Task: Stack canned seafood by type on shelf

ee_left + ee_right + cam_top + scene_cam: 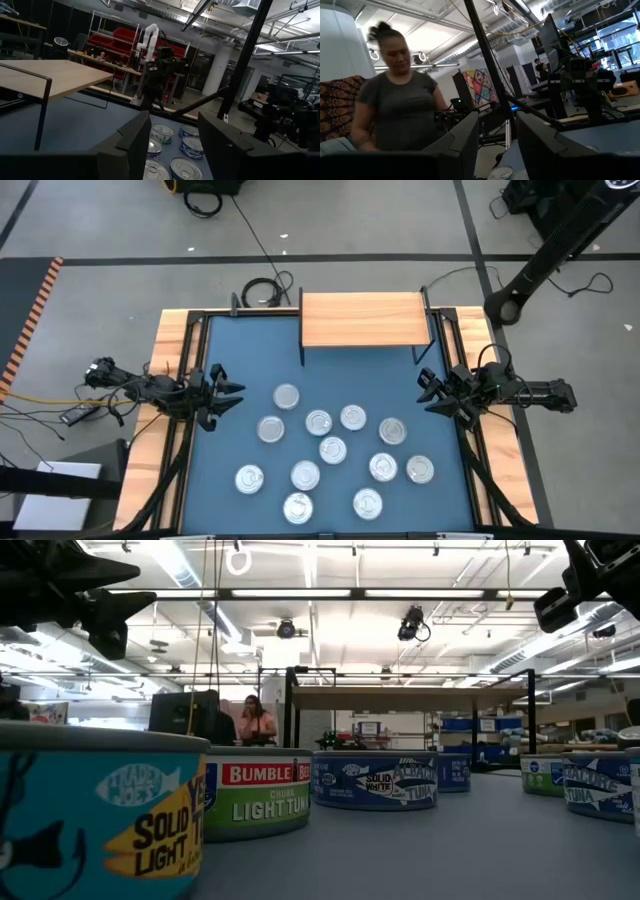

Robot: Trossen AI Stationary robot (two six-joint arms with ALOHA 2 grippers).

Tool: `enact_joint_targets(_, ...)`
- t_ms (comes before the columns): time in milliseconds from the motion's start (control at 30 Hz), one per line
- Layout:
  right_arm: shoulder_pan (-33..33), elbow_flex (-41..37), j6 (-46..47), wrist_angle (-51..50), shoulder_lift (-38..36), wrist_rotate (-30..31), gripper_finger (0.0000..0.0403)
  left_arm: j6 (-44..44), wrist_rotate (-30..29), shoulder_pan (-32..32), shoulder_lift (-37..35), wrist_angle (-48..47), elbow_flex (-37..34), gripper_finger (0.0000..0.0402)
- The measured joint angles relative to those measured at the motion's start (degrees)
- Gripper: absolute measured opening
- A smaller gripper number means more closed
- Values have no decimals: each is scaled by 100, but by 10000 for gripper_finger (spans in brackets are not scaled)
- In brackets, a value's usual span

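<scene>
Several flat round tins with silver lids [332, 449] lie scattered flat on the blue table; the low view shows a teal one [100, 810], a red-and-green one [258, 798] and dark blue ones [375, 780]. The light-wood shelf [362, 320] stands on thin black legs at the table's far edge with nothing on it; it also shows in the left wrist view [50, 77]. My left gripper [225, 392] hovers open at the table's left side, above the table. My right gripper [430, 392] hovers open at the right side. In each wrist view the fingers stand apart [175, 145] [497, 145].
Wooden strips [170, 350] edge the blue table on both sides. Bare blue table [250, 350] lies between the shelf and the tins. A person [395, 110] stands beyond the table's near side, seen in the right wrist view. Another robot arm base [505, 305] stands off the far right corner.
</scene>
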Motion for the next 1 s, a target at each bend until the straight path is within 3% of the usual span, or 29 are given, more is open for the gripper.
enact_joint_targets(633,0,1,2,-2,1,0,138,-24,-45,-2,48,899,-1,173)
enact_joint_targets(933,0,-1,0,15,-1,33,138,3,-1167,0,46,2645,1,172)
enact_joint_targets(1000,0,1,22,168,1,358,138,1,-1411,0,48,2895,0,172)
